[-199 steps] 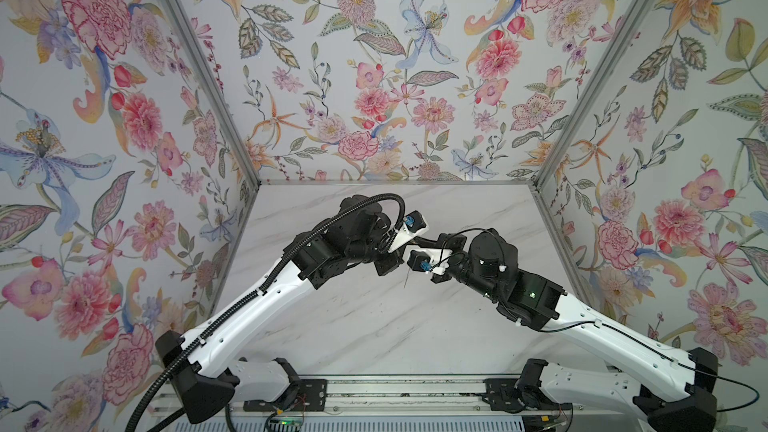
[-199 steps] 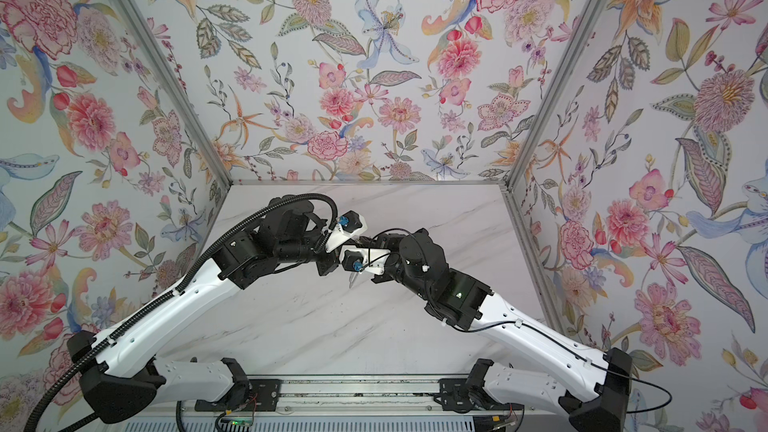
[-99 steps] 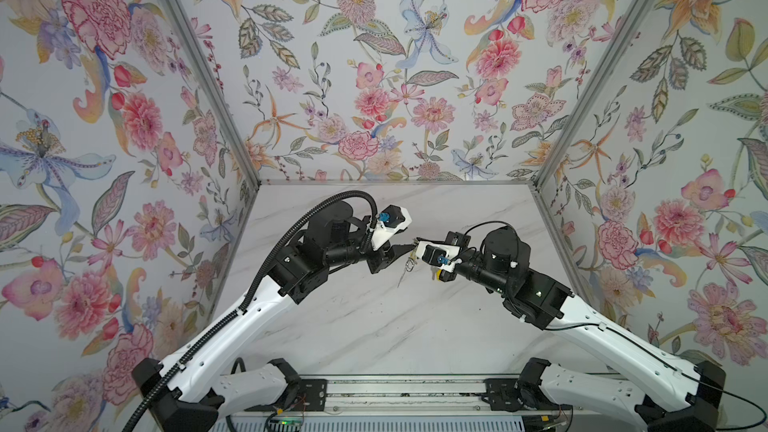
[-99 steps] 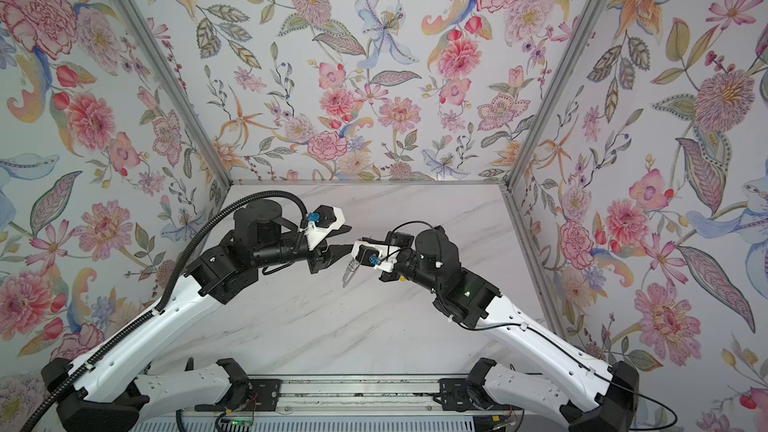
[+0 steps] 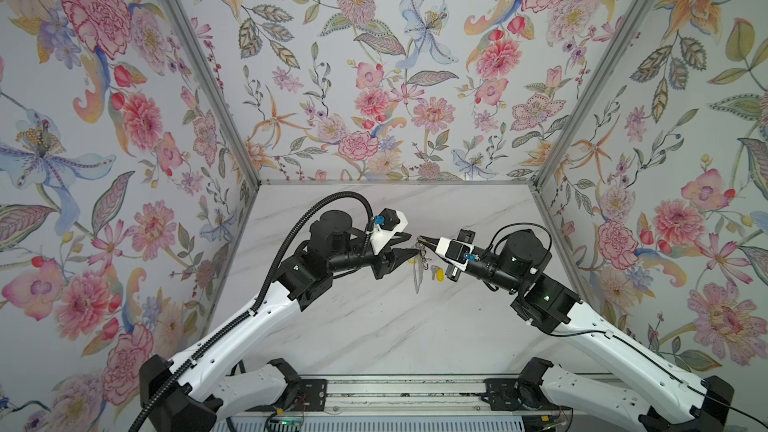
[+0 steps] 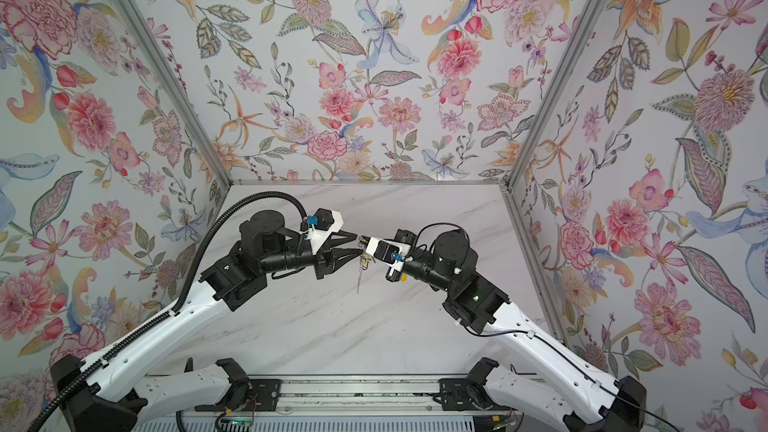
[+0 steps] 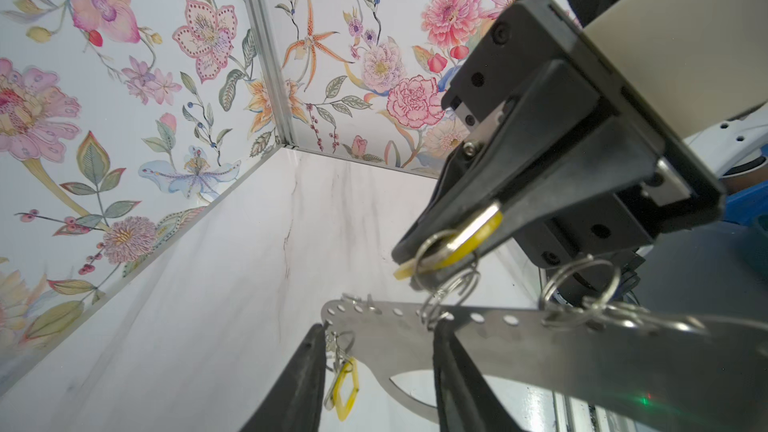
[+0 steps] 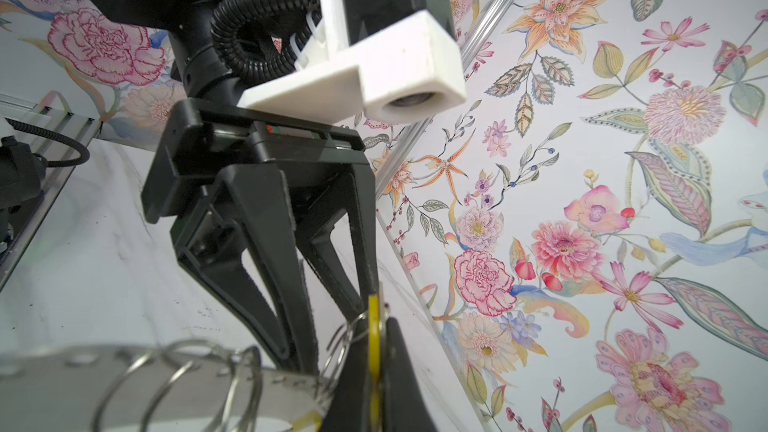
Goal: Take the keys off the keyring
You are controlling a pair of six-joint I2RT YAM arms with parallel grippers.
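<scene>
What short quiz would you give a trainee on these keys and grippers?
1. True or false: the right gripper is shut on a yellow-tagged key.
2. The left gripper is: A open, B shut, C out of view.
3. Where does the loose key lie?
Key: 1 true; 2 A; 3 on the table, off the keyring.

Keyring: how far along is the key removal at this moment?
Done: one loose key lies on the table. In hand: the right gripper pinches a tagged key attached to the keyring; the left gripper is open beside it. Left: that key, plus at least one hanging key.
</scene>
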